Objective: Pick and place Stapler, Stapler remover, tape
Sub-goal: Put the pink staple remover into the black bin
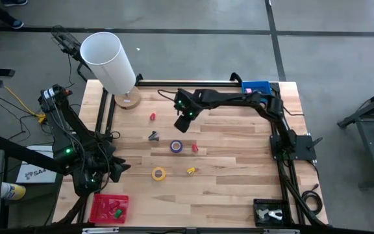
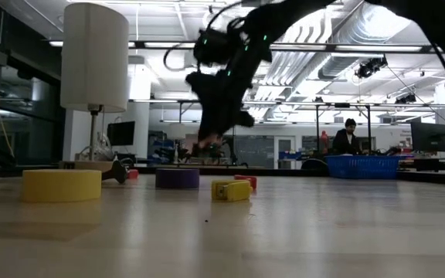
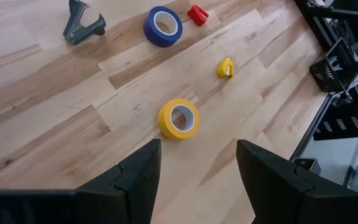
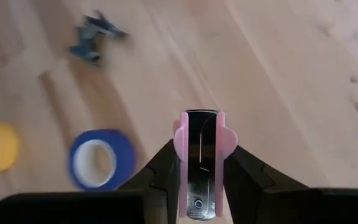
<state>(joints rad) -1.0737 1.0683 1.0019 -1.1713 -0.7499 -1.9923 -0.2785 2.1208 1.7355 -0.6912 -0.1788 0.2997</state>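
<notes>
My right gripper (image 4: 201, 186) hangs over the far middle of the table (image 1: 184, 123), shut on a small pink staple remover with a metal inside. On the near side of it on the wood lie a dark staple remover (image 1: 154, 136), a blue tape roll (image 1: 176, 146) and a yellow tape roll (image 1: 158, 173), both flat on their sides. My left gripper (image 3: 197, 168) is open near the table's left near corner (image 1: 119, 168), with the yellow roll (image 3: 179, 118) ahead of it. No pink roll shows. My right gripper pinches the pink staple remover between its two fingers, one finger (image 4: 166, 174) on each pink side (image 4: 182, 146). The fingers slant down from above and lie along the staple remover, whose end sticks out past the fingertips. In the low view it looks clear of the table (image 2: 207, 145).
Small red pieces (image 1: 195, 147) (image 1: 153, 117) and a small yellow one (image 1: 191, 171) lie among the rolls. A red tray (image 1: 109, 208) sits at the near left, a black tray (image 1: 269, 213) at the near right, a blue basket (image 1: 255, 86) far right, a lamp (image 1: 109, 62) far left.
</notes>
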